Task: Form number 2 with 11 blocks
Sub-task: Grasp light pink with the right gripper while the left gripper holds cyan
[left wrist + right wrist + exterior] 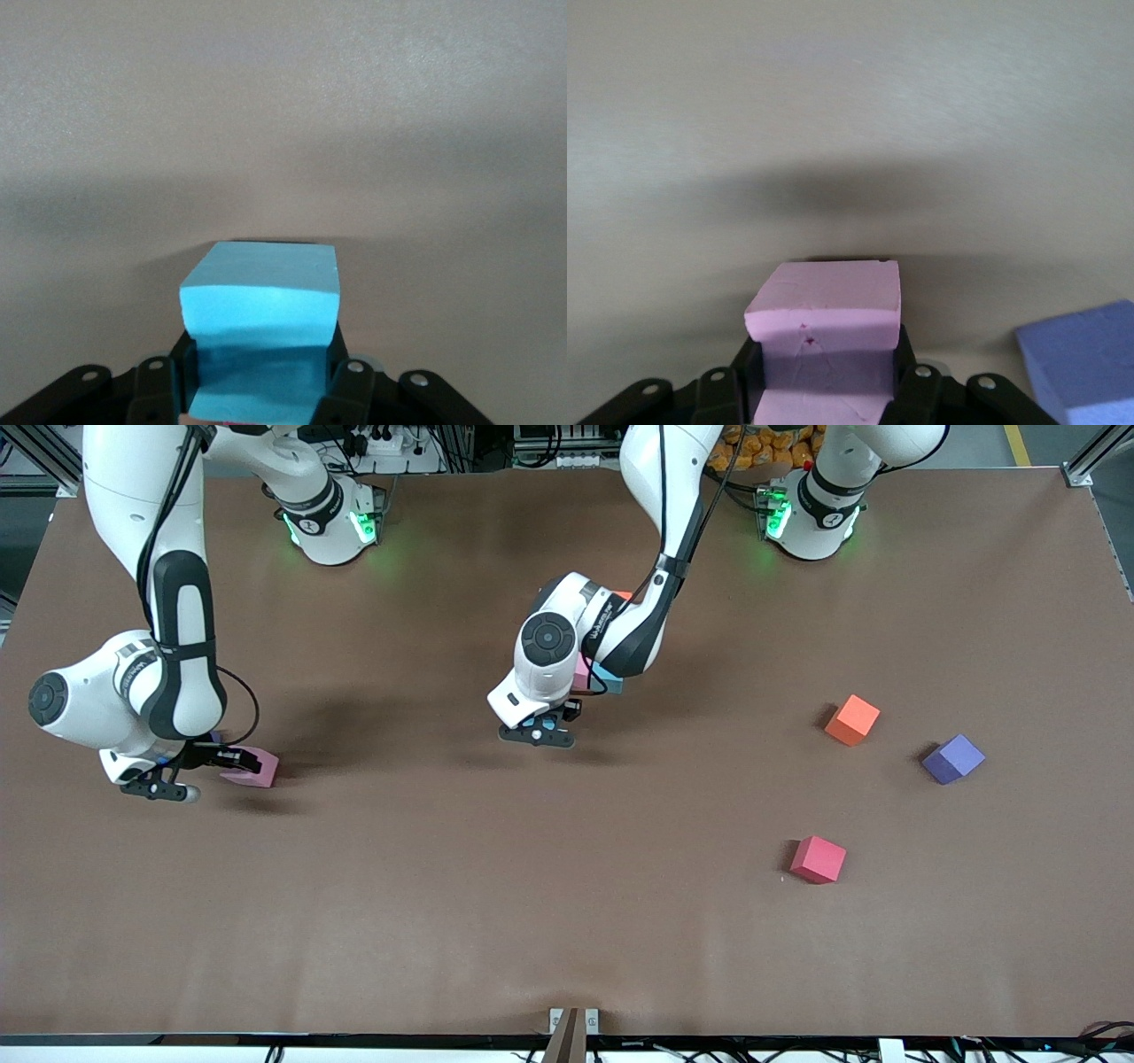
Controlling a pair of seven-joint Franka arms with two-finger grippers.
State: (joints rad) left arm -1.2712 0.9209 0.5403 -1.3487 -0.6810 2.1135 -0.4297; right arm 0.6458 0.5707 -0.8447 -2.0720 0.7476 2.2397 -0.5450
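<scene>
left arm: reaches to table middle, wrist bent down | left gripper (538, 731): clamped on light blue block (261, 332) | right gripper (232, 760): low, clamped on pink block (824, 341)

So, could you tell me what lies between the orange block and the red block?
Nothing: in the front view only bare brown table separates the orange block from the red block.

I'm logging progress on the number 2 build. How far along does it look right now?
Early to midway. A few blocks already sit together mid-table, mostly hidden under the left arm. In hand: the left gripper holds a light blue block beside that group, and the right gripper has shut on a pink block at its end of the table. Left: the orange block and red block lie loose.
</scene>
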